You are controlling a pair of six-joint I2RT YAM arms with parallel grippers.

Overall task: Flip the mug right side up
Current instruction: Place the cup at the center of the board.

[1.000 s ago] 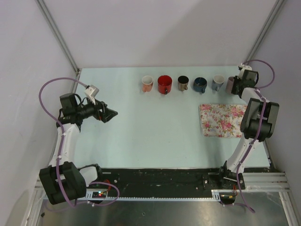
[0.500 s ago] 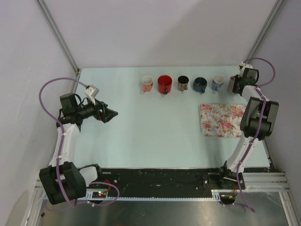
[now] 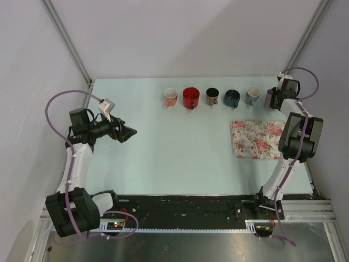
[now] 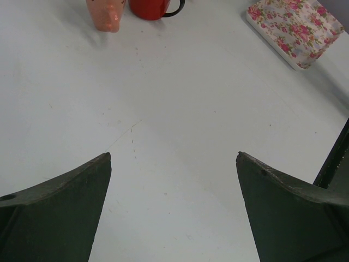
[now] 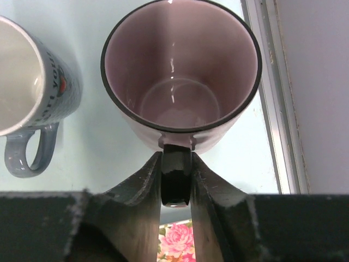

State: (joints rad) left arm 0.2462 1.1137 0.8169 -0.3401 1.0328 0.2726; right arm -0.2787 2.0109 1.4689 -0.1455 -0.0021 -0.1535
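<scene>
A pale pink mug [image 5: 180, 82] with a dark rim and black handle stands mouth up at the far right end of the mug row [image 3: 269, 99]. My right gripper [image 5: 176, 164] is shut on its handle, jaws pinching it from both sides; in the top view it sits at the far right corner [image 3: 279, 98]. My left gripper [image 4: 173, 158] is open and empty over bare table at the left [image 3: 130, 132].
Upright mugs line the far side: salmon [image 3: 170, 97], red [image 3: 191, 97], brown [image 3: 212, 96], dark blue [image 3: 232, 97], grey-blue [image 3: 252, 96] [image 5: 27, 87]. A floral tray [image 3: 257, 138] lies near the right arm. The table's metal edge rail [image 5: 275, 109] runs right beside the pink mug.
The right gripper with the pink mug has shifted very slightly to the right and back. The left arm has not moved.
</scene>
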